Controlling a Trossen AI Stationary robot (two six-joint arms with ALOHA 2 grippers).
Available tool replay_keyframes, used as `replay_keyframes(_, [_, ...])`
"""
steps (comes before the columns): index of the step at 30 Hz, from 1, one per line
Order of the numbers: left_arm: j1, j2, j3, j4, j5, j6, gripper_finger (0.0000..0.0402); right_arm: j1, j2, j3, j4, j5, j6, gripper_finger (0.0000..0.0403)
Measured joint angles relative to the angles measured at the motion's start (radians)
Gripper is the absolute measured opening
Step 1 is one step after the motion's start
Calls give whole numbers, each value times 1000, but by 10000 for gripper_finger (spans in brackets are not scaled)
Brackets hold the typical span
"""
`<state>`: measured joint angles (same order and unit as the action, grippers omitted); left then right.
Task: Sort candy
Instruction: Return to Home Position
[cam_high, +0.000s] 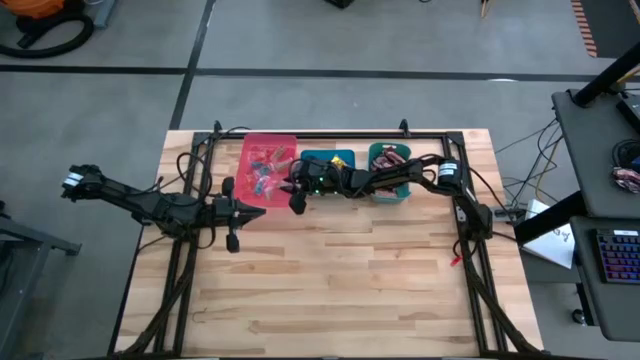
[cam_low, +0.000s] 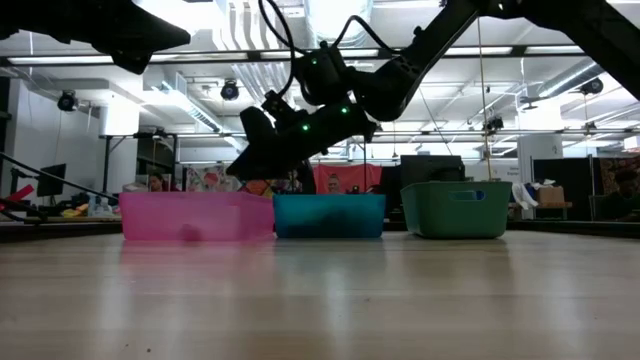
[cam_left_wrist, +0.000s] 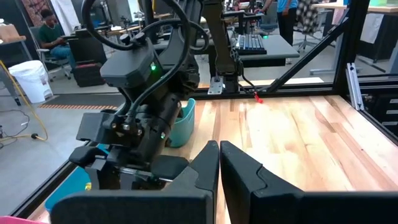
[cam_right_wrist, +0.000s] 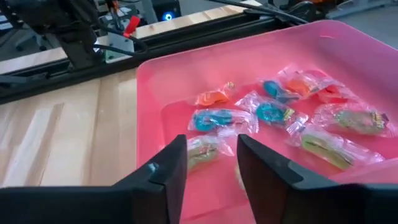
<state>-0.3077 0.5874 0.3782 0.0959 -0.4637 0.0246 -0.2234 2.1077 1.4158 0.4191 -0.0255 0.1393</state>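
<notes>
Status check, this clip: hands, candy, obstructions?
Right hand open, empty, above pink bin. Left hand shut, just outside it. Candy in bin. No obstruction seen.

Bins: left bin (cam_high: 246, 170), middle bin (cam_high: 340, 157) and right bin (cam_high: 390, 196) in a row at the table's (cam_high: 340, 270) far edge.
Candy (cam_high: 268, 168): in the left bin.

Clear-wrapped candy (cam_right_wrist: 271, 114) in pink bin (cam_right_wrist: 186, 74)

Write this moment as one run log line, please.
right gripper open, empty, raised over pink bin edge | candy lying in that bin | left gripper shut, idle at table left
</notes>
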Motion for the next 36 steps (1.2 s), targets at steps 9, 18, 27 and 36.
replay_keyframes(9, [0,1,0,-2,0,-9,0,24,-90,-29,-10,-108,-87,160])
replay_keyframes(18, [1,-8,-1,-22,1,16,0,85,-301,-225,-7,-106,-216,134])
replay_keyframes(27, [23,-54,-28,-13,47,94,0,84,-610,-601,124,-76,-246,118])
replay_keyframes(36, [90,-280,-175,52,80,96,0,79,-975,-900,141,-16,-258,116])
